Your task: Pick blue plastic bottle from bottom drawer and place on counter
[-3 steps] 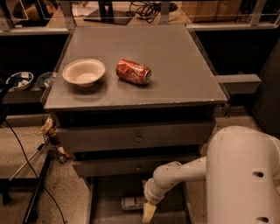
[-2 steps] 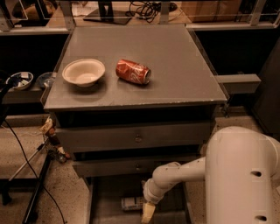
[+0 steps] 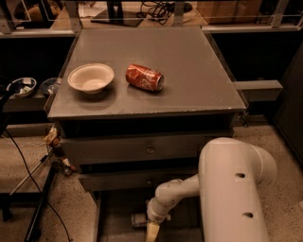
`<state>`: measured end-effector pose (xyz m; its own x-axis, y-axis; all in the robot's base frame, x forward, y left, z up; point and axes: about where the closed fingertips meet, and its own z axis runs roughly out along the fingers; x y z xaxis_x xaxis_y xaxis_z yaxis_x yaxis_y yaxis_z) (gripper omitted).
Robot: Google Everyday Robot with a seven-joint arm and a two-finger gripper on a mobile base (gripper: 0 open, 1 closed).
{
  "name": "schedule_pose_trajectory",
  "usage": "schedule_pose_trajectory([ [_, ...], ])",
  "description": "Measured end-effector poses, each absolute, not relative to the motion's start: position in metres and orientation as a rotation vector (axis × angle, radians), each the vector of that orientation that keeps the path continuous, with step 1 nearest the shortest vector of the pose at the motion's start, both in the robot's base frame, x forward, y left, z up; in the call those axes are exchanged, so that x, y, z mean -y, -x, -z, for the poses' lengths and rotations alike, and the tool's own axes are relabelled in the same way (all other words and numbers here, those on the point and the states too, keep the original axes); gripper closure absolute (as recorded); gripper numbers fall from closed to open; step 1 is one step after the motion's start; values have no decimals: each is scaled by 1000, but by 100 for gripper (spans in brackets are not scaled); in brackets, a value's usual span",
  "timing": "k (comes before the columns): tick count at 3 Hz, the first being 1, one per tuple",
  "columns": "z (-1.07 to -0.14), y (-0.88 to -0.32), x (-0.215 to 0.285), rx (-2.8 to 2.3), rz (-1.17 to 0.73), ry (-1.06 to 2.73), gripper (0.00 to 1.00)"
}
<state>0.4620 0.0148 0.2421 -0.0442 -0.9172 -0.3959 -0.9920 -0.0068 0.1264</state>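
A robotics lab, I'd say.
Cables (image 3: 152, 7), tripod legs (image 3: 40, 212), speckled floor (image 3: 279, 189) around the counter (image 3: 189, 71); my gripper (image 3: 152, 231) hangs low at the bottom drawer (image 3: 111, 222).

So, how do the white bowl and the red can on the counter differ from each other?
The white bowl stands upright, open side up; the red can lies on its side. The bowl is pale and round; the can is red and dented. Both rest on the counter, side by side, not touching. The gripper is far below them, low at the bottom drawer.
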Motion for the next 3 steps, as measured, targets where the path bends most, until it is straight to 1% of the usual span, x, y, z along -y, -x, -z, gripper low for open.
schedule_pose_trajectory([
  [1, -227, -462, -25, -2046, -520, 2049, 0],
  [2, -218, -473, -28, -2053, -460, 2020, 0],
  [3, -217, -473, -28, -2053, -460, 2020, 0],
])
